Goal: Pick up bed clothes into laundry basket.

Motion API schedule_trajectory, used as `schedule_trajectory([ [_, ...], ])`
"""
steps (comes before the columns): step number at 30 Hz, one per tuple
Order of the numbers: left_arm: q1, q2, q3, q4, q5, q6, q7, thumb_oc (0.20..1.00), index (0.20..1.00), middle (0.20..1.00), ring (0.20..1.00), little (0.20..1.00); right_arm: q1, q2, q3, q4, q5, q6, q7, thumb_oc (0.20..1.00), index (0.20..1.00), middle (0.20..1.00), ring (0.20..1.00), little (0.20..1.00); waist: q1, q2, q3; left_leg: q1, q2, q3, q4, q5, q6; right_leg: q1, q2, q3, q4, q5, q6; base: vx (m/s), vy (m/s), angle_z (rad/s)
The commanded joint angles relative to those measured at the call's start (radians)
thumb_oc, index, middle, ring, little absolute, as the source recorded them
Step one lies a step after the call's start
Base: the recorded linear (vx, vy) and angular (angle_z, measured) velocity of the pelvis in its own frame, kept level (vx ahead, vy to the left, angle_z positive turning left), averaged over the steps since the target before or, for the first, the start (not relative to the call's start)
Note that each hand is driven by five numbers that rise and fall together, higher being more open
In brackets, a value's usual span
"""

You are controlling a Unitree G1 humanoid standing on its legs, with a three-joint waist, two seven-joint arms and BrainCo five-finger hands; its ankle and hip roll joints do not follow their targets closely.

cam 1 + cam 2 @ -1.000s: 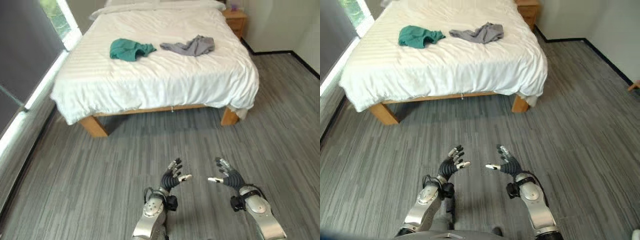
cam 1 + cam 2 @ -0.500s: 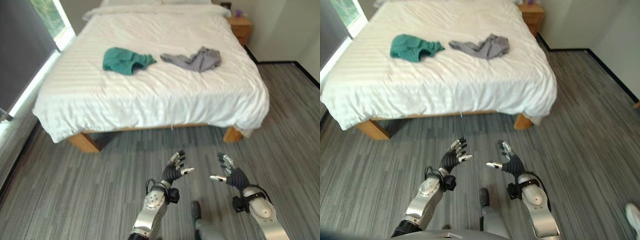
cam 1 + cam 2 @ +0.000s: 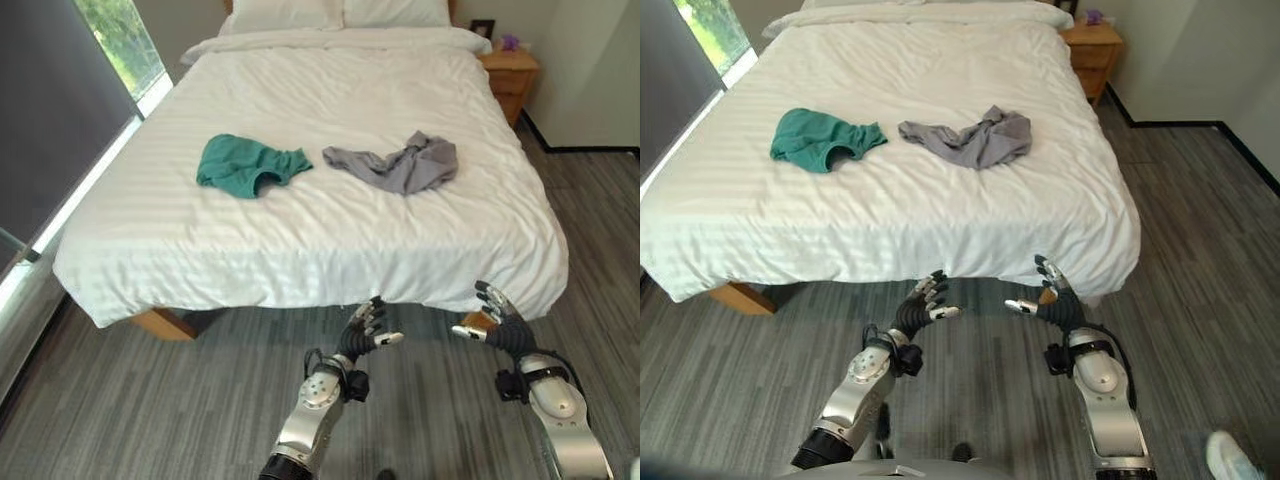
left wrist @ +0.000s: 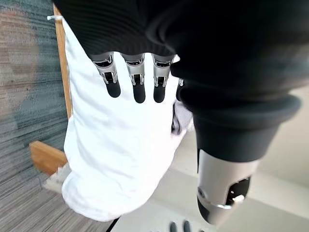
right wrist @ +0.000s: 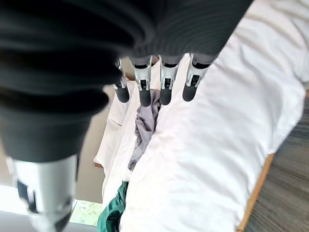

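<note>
Two garments lie on the white bed [image 3: 330,250]: a crumpled green one [image 3: 245,165] toward the window side and a grey one [image 3: 400,165] to its right, both well in from the foot edge. My left hand [image 3: 362,335] hovers over the floor just in front of the bed's foot edge, fingers spread and relaxed, holding nothing. My right hand [image 3: 500,322] hangs level with it near the bed's right front corner, also open and empty. The grey garment [image 5: 142,125] and a bit of the green one [image 5: 112,215] show past the right hand's fingers [image 5: 145,94].
A wooden nightstand [image 3: 510,80] stands at the bed's far right, by the wall. A large window [image 3: 95,90] runs along the left. Grey plank floor [image 3: 150,410] lies between me and the bed. A person's shoe [image 3: 1235,460] shows at lower right.
The camera has moved closer to the bed; the bed and garments now appear larger and nearer. Both hands stay open, now reaching the bed's foot edge.
</note>
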Motion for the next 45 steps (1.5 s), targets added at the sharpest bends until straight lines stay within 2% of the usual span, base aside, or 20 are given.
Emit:
schedule_trajectory([
  [1, -0.021, -0.075, -0.057, -0.038, -0.016, -0.085, -0.003, 1.0, 1.0, 1.0, 1.0, 1.0, -0.056, -0.099, -0.141, -0.067, -0.032, 0.03, -0.092, 1.0, 1.0, 1.0, 1.0, 1.0, 0.044, 0.039, -0.067, 0.229, -0.036, 0.036, -0.381, 0.205, -0.063, 0.046, -0.033, 0.019, -0.036, 0.112, -0.011, 0.5, -0.012, -0.49],
  [2, -0.012, -0.078, -0.053, -0.044, -0.014, -0.081, -0.003, 1.0, 1.0, 1.0, 1.0, 1.0, -0.095, -0.112, -0.162, -0.074, -0.057, 0.06, -0.079, 1.0, 1.0, 1.0, 1.0, 1.0, 0.05, 0.05, -0.08, 0.263, -0.036, 0.057, -0.381, 0.183, -0.053, 0.068, -0.019, 0.025, -0.036, 0.091, -0.006, 0.65, 0.003, -0.34],
  [5, 0.008, -0.079, -0.047, -0.043, -0.023, -0.088, -0.004, 1.0, 1.0, 1.0, 1.0, 1.0, -0.175, -0.212, -0.224, -0.097, -0.168, 0.093, -0.093, 1.0, 1.0, 1.0, 1.0, 1.0, 0.073, 0.065, -0.111, 0.303, -0.038, 0.043, -0.381, 0.248, -0.018, 0.163, 0.017, 0.068, -0.036, 0.027, 0.001, 0.52, 0.057, -0.24],
  [7, 0.019, -0.085, -0.056, -0.026, -0.031, -0.105, -0.004, 1.0, 1.0, 1.0, 1.0, 1.0, -0.226, -0.261, -0.257, -0.092, -0.215, 0.114, -0.101, 1.0, 1.0, 1.0, 1.0, 1.0, 0.084, 0.06, -0.121, 0.356, -0.035, 0.083, -0.381, 0.242, -0.002, 0.164, 0.011, 0.061, 0.131, -0.05, 0.066, 0.48, 0.082, -0.22],
  [8, 0.022, -0.087, -0.064, -0.007, -0.029, -0.115, 0.008, 1.0, 1.0, 1.0, 1.0, 1.0, -0.255, -0.283, -0.266, -0.077, -0.223, 0.116, -0.127, 1.0, 1.0, 1.0, 1.0, 1.0, 0.081, 0.051, -0.123, 0.382, -0.043, 0.096, -0.381, 0.239, 0.004, 0.142, -0.007, 0.05, 0.222, -0.034, 0.118, 0.28, 0.045, -0.35],
  [9, 0.02, -0.088, -0.063, -0.006, -0.029, -0.116, 0.008, 1.0, 1.0, 1.0, 1.0, 1.0, -0.257, -0.283, -0.266, -0.075, -0.223, 0.115, -0.127, 1.0, 1.0, 1.0, 1.0, 1.0, 0.084, 0.055, -0.122, 0.379, -0.038, 0.098, -0.381, 0.243, 0.004, 0.136, -0.003, 0.054, 0.227, -0.032, 0.117, 0.25, 0.011, -0.25],
  [10, 0.016, -0.091, -0.062, 0.007, -0.03, -0.117, 0.019, 1.0, 1.0, 1.0, 1.0, 1.0, -0.278, -0.292, -0.284, -0.05, -0.218, 0.118, -0.143, 1.0, 1.0, 1.0, 1.0, 1.0, 0.081, 0.054, -0.123, 0.392, -0.031, 0.104, -0.381, 0.24, 0.004, 0.075, -0.018, 0.036, 0.325, -0.013, 0.155, 0.19, -0.01, -0.32],
  [11, 0.004, -0.088, -0.064, 0.005, -0.027, -0.115, 0.025, 1.0, 1.0, 1.0, 1.0, 1.0, -0.306, -0.315, -0.299, -0.009, -0.225, 0.124, -0.165, 1.0, 1.0, 1.0, 1.0, 1.0, 0.078, 0.054, -0.123, 0.407, -0.027, 0.101, -0.381, 0.23, 0.004, 0.013, -0.039, 0.017, 0.388, -0.018, 0.168, 0.24, -0.015, -0.21],
  [13, -0.015, -0.079, -0.062, -0.002, -0.024, -0.111, 0.025, 1.0, 1.0, 1.0, 1.0, 1.0, -0.358, -0.374, -0.303, 0.089, -0.251, 0.132, -0.184, 1.0, 1.0, 1.0, 1.0, 1.0, 0.085, 0.065, -0.129, 0.4, -0.003, 0.11, -0.381, 0.211, 0.003, -0.109, -0.085, -0.073, 0.393, -0.013, 0.165, 0.16, -0.08, -0.03],
  [14, -0.018, -0.069, -0.078, -0.011, -0.022, -0.11, 0.007, 1.0, 1.0, 1.0, 1.0, 1.0, -0.345, -0.407, -0.326, 0.13, -0.251, 0.136, -0.17, 1.0, 1.0, 1.0, 1.0, 1.0, 0.081, 0.058, -0.127, 0.401, -0.007, 0.096, -0.381, 0.198, -0.001, -0.161, -0.087, -0.106, 0.292, 0.024, 0.132, 0.16, -0.143, 0.27],
  [16, -0.021, -0.066, -0.09, -0.008, -0.022, -0.109, 0.003, 1.0, 1.0, 1.0, 1.0, 1.0, -0.339, -0.414, -0.344, 0.159, -0.235, 0.133, -0.176, 1.0, 1.0, 1.0, 1.0, 1.0, 0.071, 0.054, -0.13, 0.399, -0.015, 0.082, -0.381, 0.191, 0.0, -0.158, -0.082, -0.114, 0.24, 0.057, 0.115, 0.14, -0.113, 0.68],
  [17, -0.034, -0.06, -0.105, 0.033, -0.015, -0.114, 0.007, 1.0, 1.0, 1.0, 1.0, 1.0, -0.365, -0.438, -0.329, 0.263, -0.213, 0.106, -0.226, 1.0, 1.0, 1.0, 1.0, 1.0, 0.066, 0.034, -0.123, 0.408, -0.026, 0.074, -0.381, 0.172, -0.004, -0.163, -0.098, -0.132, 0.097, 0.142, 0.093, 0.1, -0.089, 1.01],
  [19, -0.041, -0.054, -0.107, 0.042, -0.013, -0.106, 0.007, 1.0, 1.0, 1.0, 1.0, 1.0, -0.365, -0.445, -0.326, 0.322, -0.204, 0.101, -0.266, 1.0, 1.0, 1.0, 1.0, 1.0, 0.07, 0.023, -0.119, 0.412, -0.035, 0.068, -0.381, 0.156, -0.005, -0.154, -0.106, -0.157, 0.035, 0.169, 0.087, 0.15, -0.084, 0.77],
  [24, -0.024, -0.051, -0.1, 0.045, -0.004, -0.08, 0.01, 1.0, 1.0, 1.0, 1.0, 1.0, -0.43, -0.43, -0.264, 0.445, -0.219, 0.107, -0.278, 1.0, 1.0, 1.0, 1.0, 1.0, 0.088, 0.006, -0.113, 0.399, -0.043, 0.056, -0.381, 0.148, -0.016, -0.118, -0.122, -0.237, -0.034, 0.199, 0.081, 0.07, -0.063, 0.42],
  [29, -0.004, -0.021, -0.104, 0.016, 0.003, -0.065, 0.013, 1.0, 1.0, 1.0, 1.0, 1.0, -0.625, -0.444, -0.066, 0.717, -0.241, 0.067, -0.318, 1.0, 1.0, 1.0, 1.0, 1.0, 0.129, 0.008, -0.099, 0.322, -0.045, 0.024, -0.381, 0.17, -0.029, -0.171, -0.112, -0.271, -0.036, 0.192, 0.076, -0.02, -0.066, 0.02],
  [34, -0.05, 0.003, -0.098, -0.013, -0.006, -0.062, 0.027, 1.0, 1.0, 1.0, 1.0, 1.0, -0.834, -0.406, 0.051, 0.904, -0.183, 0.034, -0.355, 1.0, 1.0, 1.0, 1.0, 1.0, 0.149, 0.024, -0.061, 0.214, -0.032, 0.005, -0.381, 0.205, -0.043, -0.26, -0.108, -0.283, -0.036, 0.198, 0.072, -0.12, -0.045, 0.18],
  [37, -0.079, 0.018, -0.106, -0.042, -0.011, -0.073, 0.047, 1.0, 1.0, 1.0, 1.0, 1.0, -1.004, -0.339, 0.138, 1.127, -0.137, 0.005, -0.386, 1.0, 1.0, 1.0, 1.0, 1.0, 0.176, 0.033, -0.021, 0.118, -0.009, -0.003, -0.381, 0.236, -0.059, -0.358, -0.111, -0.294, -0.036, 0.213, 0.067, -0.14, -0.066, 0.16],
  [40, -0.095, 0.019, -0.096, -0.054, -0.019, -0.079, 0.057, 1.0, 1.0, 1.0, 1.0, 1.0, -1.064, -0.287, 0.167, 1.23, -0.109, -0.024, -0.4, 1.0, 1.0, 1.0, 1.0, 1.0, 0.183, 0.038, -0.012, 0.069, 0.008, -0.007, -0.381, 0.249, -0.068, -0.401, -0.113, -0.302, -0.036, 0.217, 0.065, -0.08, -0.077, 0.22],
  [41, -0.104, 0.021, -0.09, -0.062, -0.025, -0.083, 0.059, 1.0, 1.0, 1.0, 1.0, 1.0, -1.096, -0.239, 0.189, 1.357, -0.084, -0.035, -0.405, 1.0, 1.0, 1.0, 1.0, 1.0, 0.201, 0.041, 0.002, 0.033, 0.02, -0.011, -0.381, 0.259, -0.075, -0.431, -0.114, -0.305, -0.036, 0.221, 0.065, -0.08, -0.083, 0.18],
  [45, -0.097, 0.018, -0.071, -0.073, -0.041, -0.08, 0.05, 1.0, 1.0, 1.0, 1.0, 1.0, -1.124, -0.167, 0.224, 1.492, -0.084, -0.031, -0.4, 1.0, 1.0, 1.0, 1.0, 1.0, 0.214, 0.046, 0.0, 0.007, 0.031, -0.013, -0.381, 0.264, -0.081, -0.459, -0.113, -0.308, -0.036, 0.219, 0.065, -0.03, -0.044, 0.08],
])
